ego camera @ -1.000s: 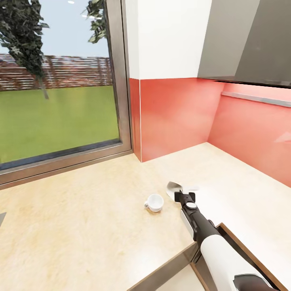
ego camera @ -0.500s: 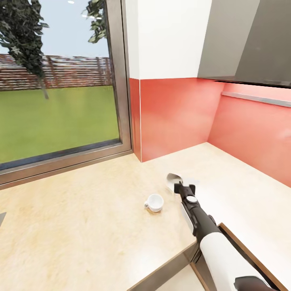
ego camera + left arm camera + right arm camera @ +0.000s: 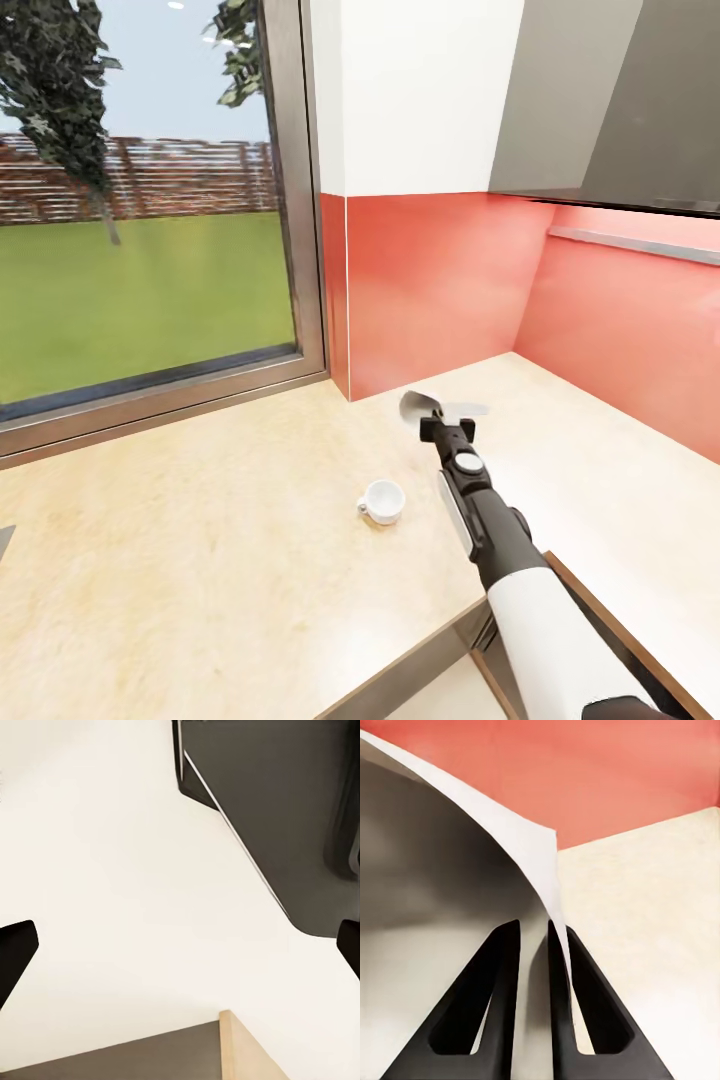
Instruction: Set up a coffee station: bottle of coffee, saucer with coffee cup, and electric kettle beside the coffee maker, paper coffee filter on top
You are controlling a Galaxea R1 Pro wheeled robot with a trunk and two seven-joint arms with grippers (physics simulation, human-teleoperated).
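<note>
Gripping a thin white paper coffee filter (image 3: 428, 407) between narrow fingers, the right pincer (image 3: 446, 422) hovers over the beige stone table (image 3: 200, 520), beyond the small white coffee cup (image 3: 382, 501). The left pincer (image 3: 180, 945) is spread wide, empty.

Item count: one coffee cup (image 3: 383, 500) on one countertop (image 3: 200, 520); one paper coffee filter held in one right gripper (image 3: 445, 425); one window (image 3: 140, 200); two left-gripper fingertips (image 3: 15, 952) in the left wrist view.
</note>
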